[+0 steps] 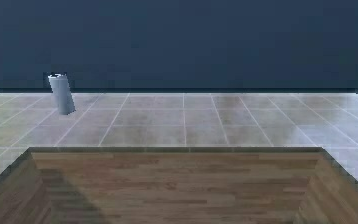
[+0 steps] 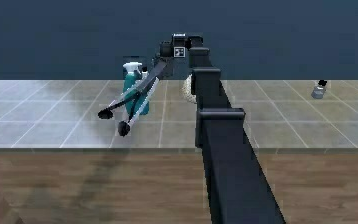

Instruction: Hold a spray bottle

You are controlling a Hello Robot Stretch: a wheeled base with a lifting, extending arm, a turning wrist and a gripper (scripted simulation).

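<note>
where the brown, grained planks of the desk (image 1: 177, 180) end, pale glossy square floor tiles (image 1: 187, 115) run to a dark blue wall (image 1: 187, 40). a grey cylinder (image 1: 61, 93) leans on the tiles; a small grey box (image 2: 318, 89) sits well apart. the dark square arm (image 2: 222, 140) partly covers a pale round thing (image 2: 188, 88). the fingers (image 2: 105, 114) are open beside the teal, white-capped spray bottle (image 2: 135, 88) standing on the tiles.

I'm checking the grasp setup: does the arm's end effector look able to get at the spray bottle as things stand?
Probably yes: the teal spray bottle shows right at the end effector, with nothing between them. It is not held.
</note>
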